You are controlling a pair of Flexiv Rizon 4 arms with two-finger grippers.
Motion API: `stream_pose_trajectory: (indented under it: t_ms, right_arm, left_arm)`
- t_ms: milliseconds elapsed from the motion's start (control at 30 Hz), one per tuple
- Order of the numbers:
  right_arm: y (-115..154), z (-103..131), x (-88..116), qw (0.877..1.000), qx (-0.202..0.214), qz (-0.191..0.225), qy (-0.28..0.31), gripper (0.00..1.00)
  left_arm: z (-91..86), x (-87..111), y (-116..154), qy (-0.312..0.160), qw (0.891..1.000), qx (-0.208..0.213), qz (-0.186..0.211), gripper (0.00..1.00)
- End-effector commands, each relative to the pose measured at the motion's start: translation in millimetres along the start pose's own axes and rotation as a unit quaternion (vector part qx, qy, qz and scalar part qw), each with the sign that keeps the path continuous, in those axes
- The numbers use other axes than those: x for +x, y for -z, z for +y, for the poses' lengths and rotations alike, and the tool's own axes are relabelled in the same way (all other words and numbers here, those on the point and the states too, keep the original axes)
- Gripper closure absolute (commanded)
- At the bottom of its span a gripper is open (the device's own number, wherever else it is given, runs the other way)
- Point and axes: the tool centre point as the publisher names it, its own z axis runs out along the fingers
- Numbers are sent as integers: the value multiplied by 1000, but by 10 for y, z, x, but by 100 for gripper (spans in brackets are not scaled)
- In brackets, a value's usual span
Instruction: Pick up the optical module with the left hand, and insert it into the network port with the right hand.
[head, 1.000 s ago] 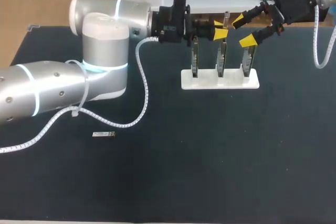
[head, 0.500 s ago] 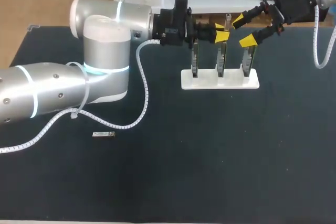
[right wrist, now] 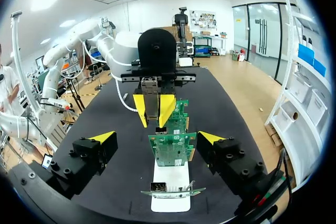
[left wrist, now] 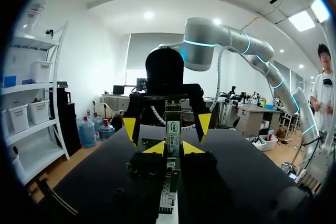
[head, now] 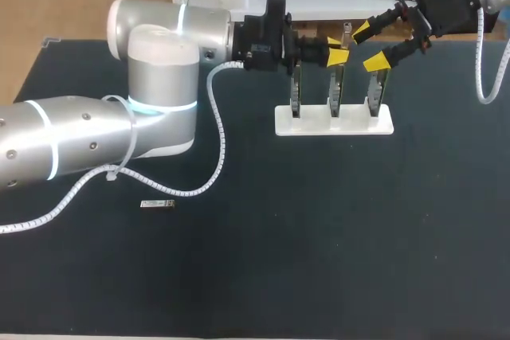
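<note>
Left hand (left wrist: 173,149) is clamped on the optical module (left wrist: 173,128), just above the middle card (head: 335,85) of the white rack (head: 303,126) on the bench (head: 319,236). Beyond, the right hand (head: 368,45) hangs with its tips wide apart. A skewed handover could drop the module among the cards. The network port is too small to find, and the grip's contact is half hidden.

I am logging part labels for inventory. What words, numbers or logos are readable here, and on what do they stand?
No text can be quoted; none reads clearly.
Label on the optical module held in the left pincer: a small round mark, too blurred to read.
Label on the spare module lying on the table: too small.
Print on the circuit boards in the white stand: too fine.
</note>
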Motion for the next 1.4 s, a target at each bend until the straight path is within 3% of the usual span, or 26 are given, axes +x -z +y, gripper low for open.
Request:
stream_pose_trajectory:
  t_ms: [33,400,600,833,1400]
  right_arm:
    - [-3,21,-1,1000,3,0,0,0]
    - [-3,21,-1,1000,3,0,0,0]
    - [78,50,-158,999,32,-2,11,0]
    - [133,104,-284,999,36,-23,7,0]
    - [-9,187,-447,999,43,-16,14,0]
  left_arm:
    - [2,13,-16,3,1000,-1,4,100]
    - [4,21,-19,4,1000,0,4,100]
    - [4,21,-19,4,1000,0,4,100]
    - [4,21,-19,4,1000,0,4,100]
    - [4,21,-19,4,1000,0,4,100]
